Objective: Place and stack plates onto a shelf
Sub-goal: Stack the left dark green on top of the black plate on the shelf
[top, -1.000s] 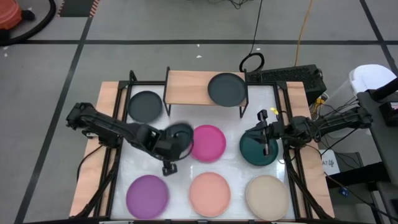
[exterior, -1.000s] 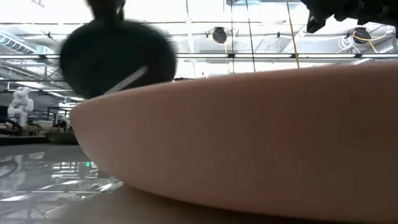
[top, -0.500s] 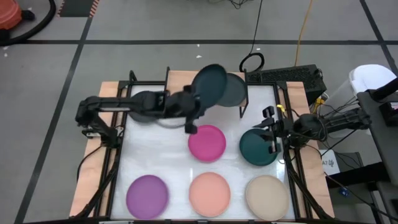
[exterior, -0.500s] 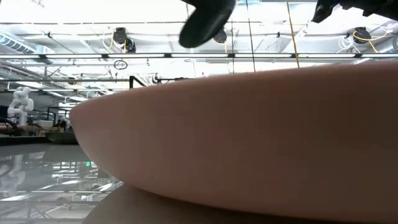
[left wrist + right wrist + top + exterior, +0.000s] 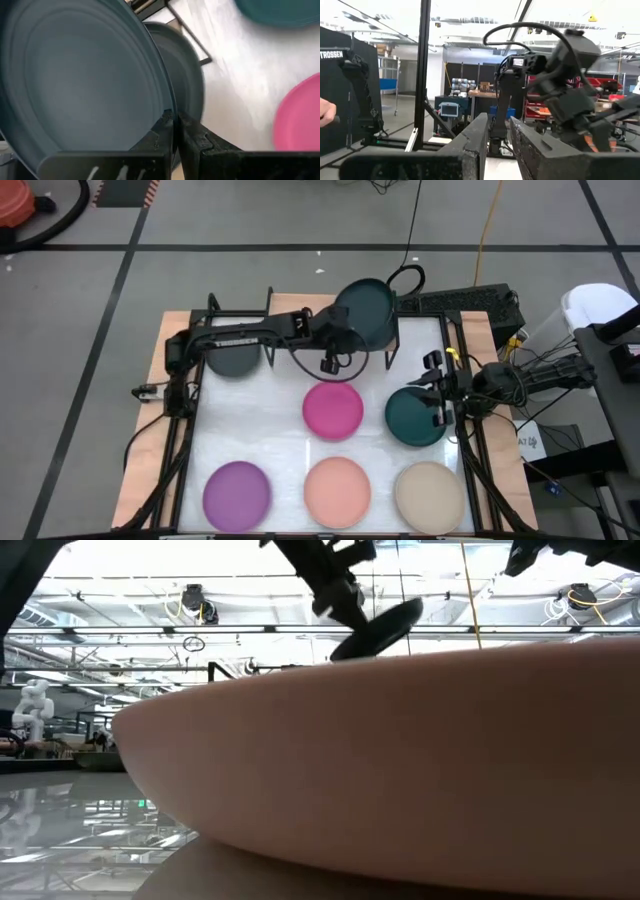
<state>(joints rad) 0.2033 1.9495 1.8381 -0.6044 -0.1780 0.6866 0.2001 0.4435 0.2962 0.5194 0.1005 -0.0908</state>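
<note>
My left gripper (image 5: 338,332) is shut on a dark teal plate (image 5: 366,314) and holds it, tilted, above the right half of the light-wood shelf (image 5: 292,310). A second dark plate (image 5: 189,75) lies flat on the shelf behind it. My right gripper (image 5: 437,392) hangs over the right rim of a teal plate (image 5: 412,420) on the table, fingers narrowly open, touching nothing. A charcoal plate (image 5: 232,362), a magenta plate (image 5: 333,410), a purple plate (image 5: 237,491), a salmon plate (image 5: 337,489) and a beige plate (image 5: 430,493) lie flat on the table. My left gripper pinches the dark teal plate by its rim (image 5: 169,111), one finger on the hollow upper face and one on the underside. The fingers reach in from the table's left side. The plate is lifted clear and tilted (image 5: 385,628), over the shelf.
The shelf's black legs (image 5: 391,358) stand on the white table near its far edge. Black frame rails (image 5: 186,430) run along the table's left and right sides. In the low view the salmon plate (image 5: 400,760) fills the foreground. Cables and a box lie beyond the far right corner.
My left gripper has swung the dark teal plate from above the table left of the magenta plate, up and toward the far edge, then rightward over the shelf. The plate has stayed in the hold and now covers the dark plate on the shelf. My right gripper has shifted slightly rightward.
</note>
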